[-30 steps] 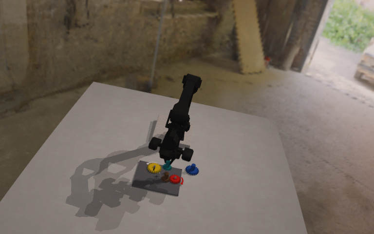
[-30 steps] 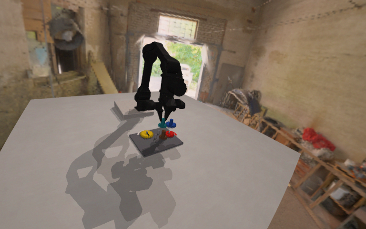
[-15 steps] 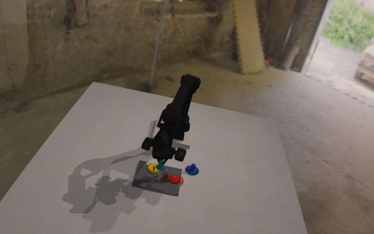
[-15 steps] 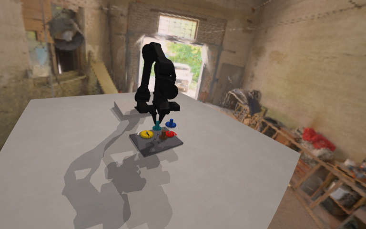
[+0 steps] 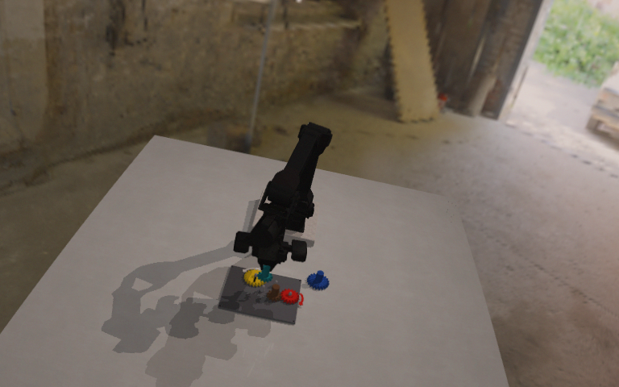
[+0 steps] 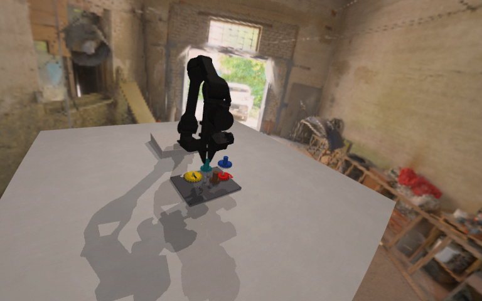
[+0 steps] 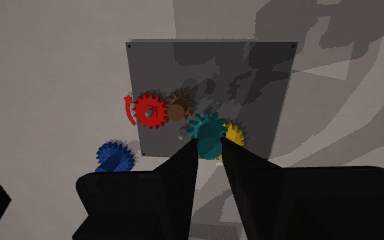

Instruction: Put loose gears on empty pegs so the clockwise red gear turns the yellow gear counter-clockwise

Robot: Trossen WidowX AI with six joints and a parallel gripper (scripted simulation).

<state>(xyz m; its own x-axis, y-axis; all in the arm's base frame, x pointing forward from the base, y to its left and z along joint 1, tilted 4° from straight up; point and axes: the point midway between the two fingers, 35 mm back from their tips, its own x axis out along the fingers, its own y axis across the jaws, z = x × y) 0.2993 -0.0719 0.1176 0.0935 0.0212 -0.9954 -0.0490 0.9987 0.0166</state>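
My gripper (image 5: 267, 268) (image 6: 207, 161) (image 7: 208, 142) is shut on the handle of the teal gear (image 5: 264, 276) (image 6: 205, 167) (image 7: 207, 122), holding it above the board's near-arm side. In the wrist view the teal gear overlaps the yellow gear (image 5: 253, 277) (image 6: 192, 176) (image 7: 235, 135) and hides much of it. The red gear (image 5: 289, 296) (image 6: 223, 175) (image 7: 150, 111) sits on the grey board (image 5: 283, 315) (image 6: 227, 189) (image 7: 150, 60). The brown gear (image 5: 273, 294) (image 6: 214, 178) (image 7: 181, 106) is on the board beside the red gear. The blue gear (image 5: 317, 280) (image 6: 224, 163) (image 7: 115, 156) stands on the table off the board.
An empty peg (image 7: 183, 133) shows left of the teal gear in the wrist view. The red arrow (image 5: 302, 298) (image 7: 129, 110) lies beside the red gear. The upright handles of the brown and blue gears stick up near the board. The arm's shadow falls across the board and table.
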